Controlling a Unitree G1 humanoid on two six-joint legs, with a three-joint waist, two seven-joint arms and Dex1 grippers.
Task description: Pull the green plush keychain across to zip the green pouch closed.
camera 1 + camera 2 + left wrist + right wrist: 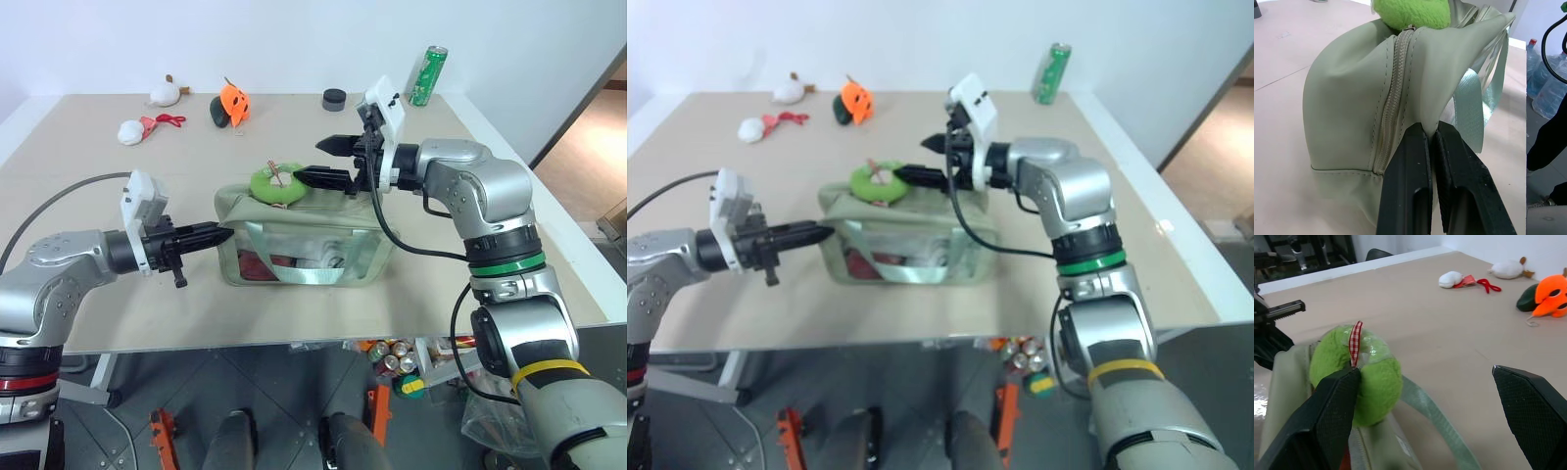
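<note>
Your left gripper (217, 234) is pinching the green pouch (304, 245) end; you are bringing the wide-open right gripper (312, 162) around the green plush keychain (277, 183). Centre it before closing.

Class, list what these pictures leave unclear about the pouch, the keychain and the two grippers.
- Zipper slider on the green pouch: hidden under the green plush keychain in the left wrist view.
- Pouch contents: blurred behind the clear window, eye views.
- Right gripper: open beside the keychain; contact uncertain.
- Left gripper: pinches pouch fabric; grip depth hidden.
</note>
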